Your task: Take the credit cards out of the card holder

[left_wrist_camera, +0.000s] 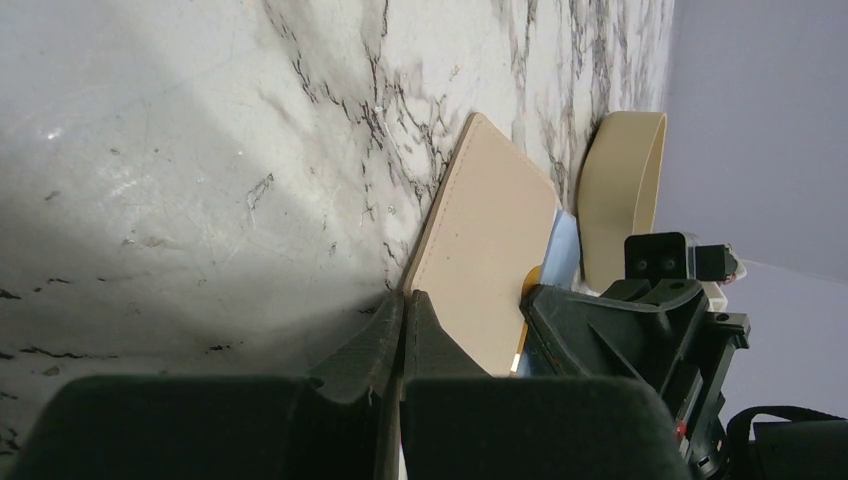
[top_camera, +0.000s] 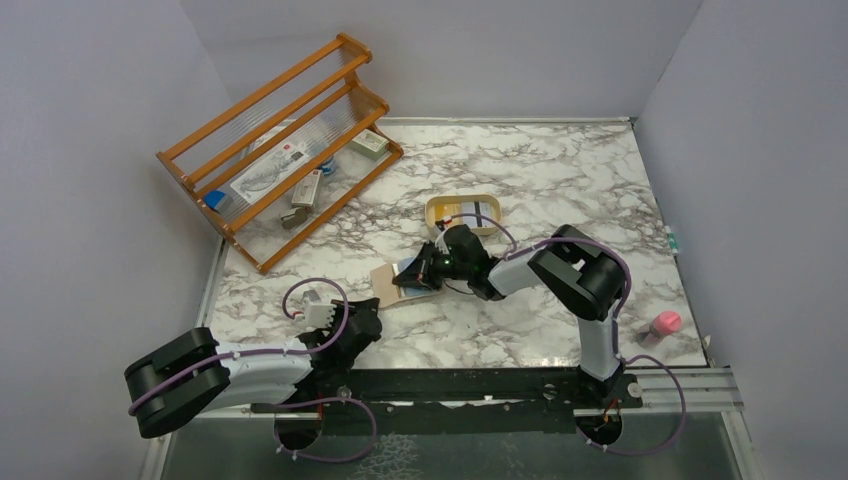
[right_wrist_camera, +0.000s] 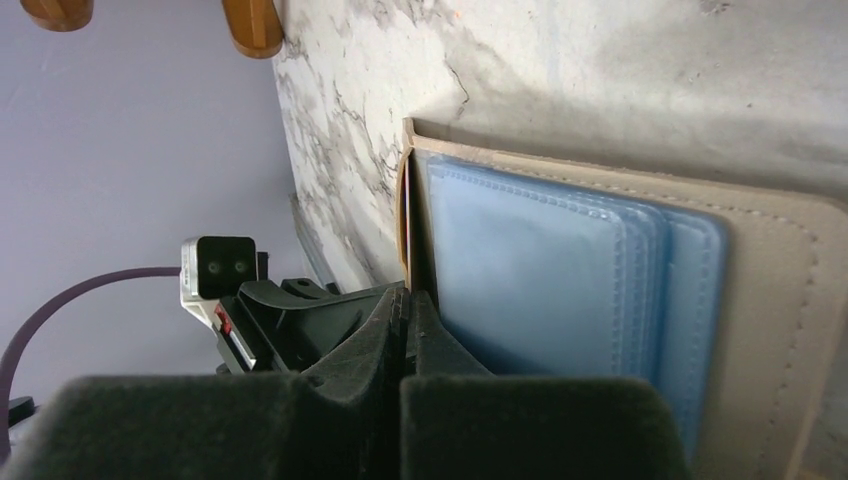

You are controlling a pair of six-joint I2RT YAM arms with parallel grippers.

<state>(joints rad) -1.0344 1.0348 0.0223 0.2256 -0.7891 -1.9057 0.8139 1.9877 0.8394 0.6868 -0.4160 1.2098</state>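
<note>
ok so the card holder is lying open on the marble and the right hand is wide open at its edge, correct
Not quite. The right hand is shut, not wide open: the right wrist view shows its fingers pressed together. The rest holds: the card holder lies open on the marble, with that hand at its edge.

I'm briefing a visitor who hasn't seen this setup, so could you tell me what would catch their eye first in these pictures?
The right gripper, shut, meets the open tan card holder, light blue inside, in the middle of the marble table. Just behind sits a cream tray with flat cards in it, and a big orange wooden rack stands at the back left.
</note>
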